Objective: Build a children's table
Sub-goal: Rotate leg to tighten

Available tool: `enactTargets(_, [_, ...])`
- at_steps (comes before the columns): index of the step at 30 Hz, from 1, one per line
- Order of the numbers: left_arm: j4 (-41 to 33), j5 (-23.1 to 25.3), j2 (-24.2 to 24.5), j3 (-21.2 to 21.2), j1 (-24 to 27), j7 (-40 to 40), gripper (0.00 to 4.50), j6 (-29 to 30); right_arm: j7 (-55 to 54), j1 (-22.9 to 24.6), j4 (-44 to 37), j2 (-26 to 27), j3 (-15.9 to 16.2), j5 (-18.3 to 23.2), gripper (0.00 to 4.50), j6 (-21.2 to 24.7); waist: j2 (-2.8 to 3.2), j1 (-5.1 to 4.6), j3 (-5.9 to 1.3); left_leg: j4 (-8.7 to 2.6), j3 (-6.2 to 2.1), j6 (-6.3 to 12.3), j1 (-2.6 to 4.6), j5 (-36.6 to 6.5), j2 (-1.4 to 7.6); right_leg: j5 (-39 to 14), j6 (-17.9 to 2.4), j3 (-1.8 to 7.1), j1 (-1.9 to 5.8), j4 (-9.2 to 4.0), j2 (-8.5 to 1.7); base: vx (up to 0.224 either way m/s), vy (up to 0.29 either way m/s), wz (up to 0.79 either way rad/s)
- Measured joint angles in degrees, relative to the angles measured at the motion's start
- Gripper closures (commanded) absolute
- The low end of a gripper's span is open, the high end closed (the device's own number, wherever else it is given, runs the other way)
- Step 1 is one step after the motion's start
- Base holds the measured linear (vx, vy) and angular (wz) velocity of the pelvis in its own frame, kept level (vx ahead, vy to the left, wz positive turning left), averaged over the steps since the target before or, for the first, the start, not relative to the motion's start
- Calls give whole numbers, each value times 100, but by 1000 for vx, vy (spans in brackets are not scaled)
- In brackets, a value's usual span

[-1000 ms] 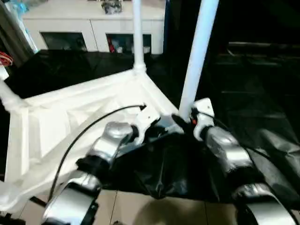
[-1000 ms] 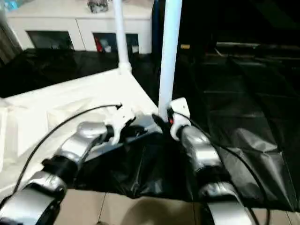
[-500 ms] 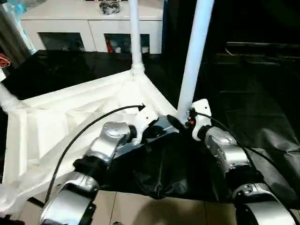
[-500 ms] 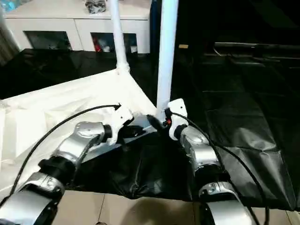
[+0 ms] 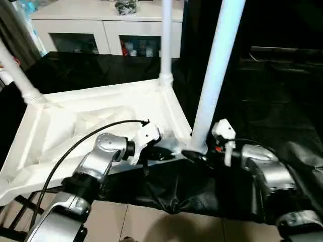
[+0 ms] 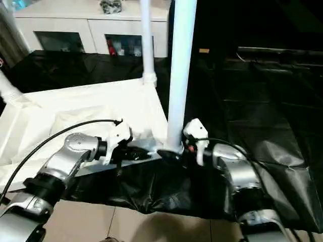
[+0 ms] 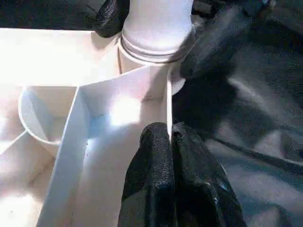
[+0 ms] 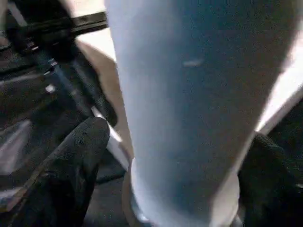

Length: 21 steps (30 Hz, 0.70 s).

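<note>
The white tabletop (image 5: pixel 86 121) lies upside down on the black-draped table, ribbed underside up. Three white legs stand in its corner sockets: one at the far corner (image 5: pixel 166 40), one at the left (image 5: pixel 17 75), one at the near right corner (image 5: pixel 217 75). My left gripper (image 5: pixel 160 154) is shut on the tabletop's thin rim wall (image 7: pixel 168 94) beside that near socket. My right gripper (image 5: pixel 198 150) stands open around the base of the near leg (image 8: pixel 189 104). One of its fingers (image 8: pixel 78 156) sits on each side, apart from the tube.
A white cabinet (image 5: pixel 106 25) stands behind the black-draped table (image 5: pixel 282 101). Crumpled black cloth hangs over the table's near edge (image 5: pixel 176 191), with tiled floor (image 5: pixel 151 222) below. A black cable (image 5: pixel 96 133) loops over my left forearm.
My right gripper's fingers have spread away from the near leg's base, and that wrist has swung outward. The left gripper keeps its pinch. The camera view has shifted.
</note>
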Motion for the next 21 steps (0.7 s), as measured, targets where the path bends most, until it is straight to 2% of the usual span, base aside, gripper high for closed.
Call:
enactTargets(2, [-35, -27, 56, -13, 23, -103, 450, 0, 134, 41, -103, -55, 35, 7, 111, 56, 0, 19, 0, 0, 0, 0, 0, 0, 2, 0, 0, -1, 0, 0, 1, 0, 0, 0])
enactTargets(5, [-103, -69, 122, -25, 79, -225, 450, 3, 243, 79, -175, -101, 62, 31, 117, 119, 0, 22, 0, 0, 1, 0, -1, 0, 2, 0, 0, -1, 0, -2, 1, 0, 0, 0])
enactTargets(7, [-176, -96, 169, -42, 128, -300, 450, 6, 355, 105, -267, -171, 116, 36, 148, 163, -2, 26, 1, 0, 1, 0, -2, -1, 2, 0, 0, -1, 0, -2, 1, 0, 0, 0])
enactTargets(12, [-261, -107, 245, -81, 159, -452, 450, 42, 484, 162, -384, -206, 158, 41, 184, 242, -2, 23, 1, 0, 1, -1, -1, 0, 2, -1, 1, 0, 0, -1, 1, 0, 0, 0])
enactTargets(18, [-279, -112, 221, -82, 173, -449, 450, 63, 454, 229, -492, -155, 153, 38, 191, 306, -2, 27, 1, 0, 1, -1, -1, 0, 2, -1, 2, -1, 0, -1, 1, 0, 0, 0])
enactTargets(21, [-214, -85, 102, -77, 155, -49, 450, 63, -59, 228, -428, -2, 72, -14, 192, 311, -2, 11, 0, 3, 1, -2, 3, 1, 2, 0, 0, 1, 1, 3, 1, 0, 0, 0])
